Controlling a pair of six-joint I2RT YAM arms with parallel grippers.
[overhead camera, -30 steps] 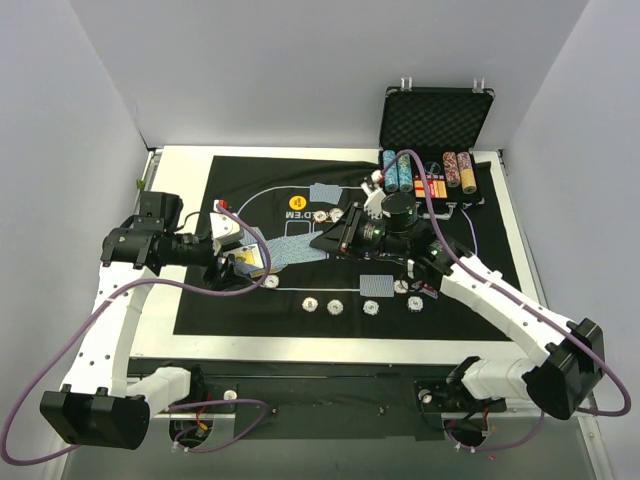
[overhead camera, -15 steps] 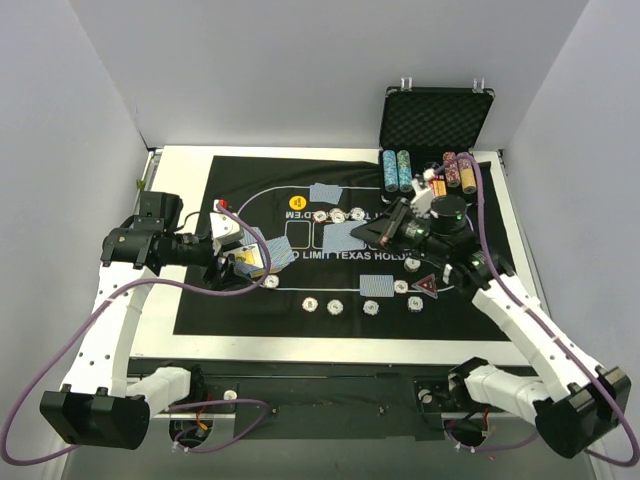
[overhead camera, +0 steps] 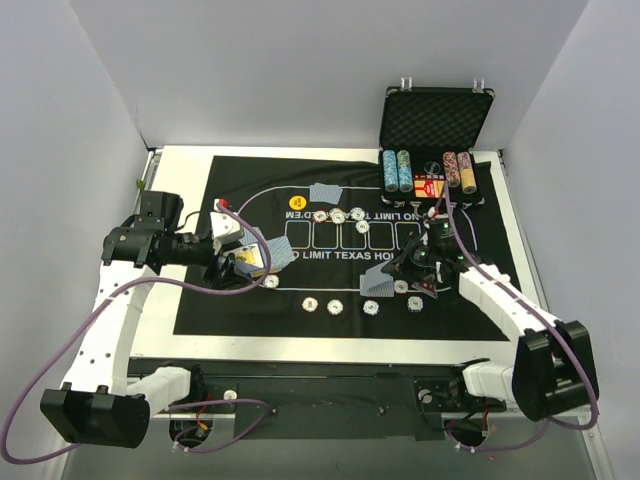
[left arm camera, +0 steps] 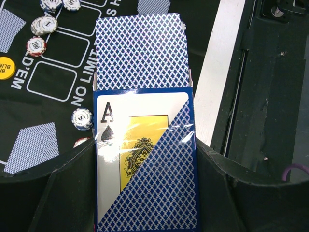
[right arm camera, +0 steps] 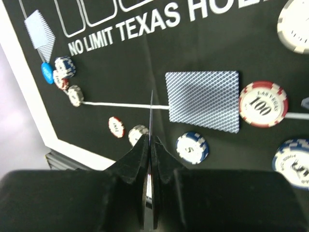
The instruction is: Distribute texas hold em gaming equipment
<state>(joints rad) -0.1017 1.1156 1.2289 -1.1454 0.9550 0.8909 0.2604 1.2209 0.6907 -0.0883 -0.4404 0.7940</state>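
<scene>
**The Thin Card Could Be Flopping the Wrong Way**

I am watching the right gripper (right arm camera: 150, 150) hanging low over the black felt mat with white printed words (right arm camera: 120, 79). Its two fingers are pressing tight together on one thin playing card (right arm camera: 151, 113). The card is standing on its edge, so I am seeing only a line. Near it a grey-blue patterned card (right arm camera: 203, 101) is lying face down, just beside a red and white striped round chip (right arm camera: 263, 104). A blue and white striped chip (right arm camera: 192, 147) is sitting close by too.

The left gripper (overhead camera: 233, 262) is waiting at the left side of the mat. Its fingers are squeezing a blue card box with an ace picture (left arm camera: 145, 169). A stack of blue-backed cards (left arm camera: 140, 53) is poking out of the box's open end.

Here is what I am worrying about. If the fingers are letting go while the card is on its edge, it may be flopping over face up. It could also be landing crooked on a chip or on the other card. And if the left arm is tipping the box, the loose cards may be sliding out onto the mat.
</scene>
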